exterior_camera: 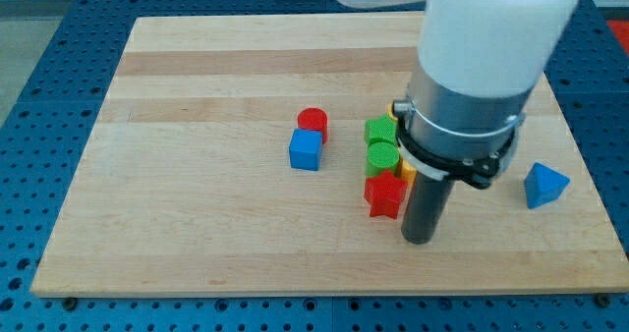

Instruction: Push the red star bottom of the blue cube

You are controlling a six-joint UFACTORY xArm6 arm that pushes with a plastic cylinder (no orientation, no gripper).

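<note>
The red star [384, 195] lies on the wooden board, at the bottom of a tight cluster of blocks right of centre. The blue cube [306, 149] sits left of it, near the middle of the board, with a red cylinder [313, 122] touching its top side. My tip [420, 239] is on the board just to the right of and slightly below the red star, close to it; I cannot tell if they touch.
A green block [379, 131] and a green cylinder [382, 158] stack above the red star, with a yellow block [407, 169] partly hidden behind the rod. A blue triangular block [544, 186] lies at the view's right. The arm's white and grey body [472, 67] covers the top right.
</note>
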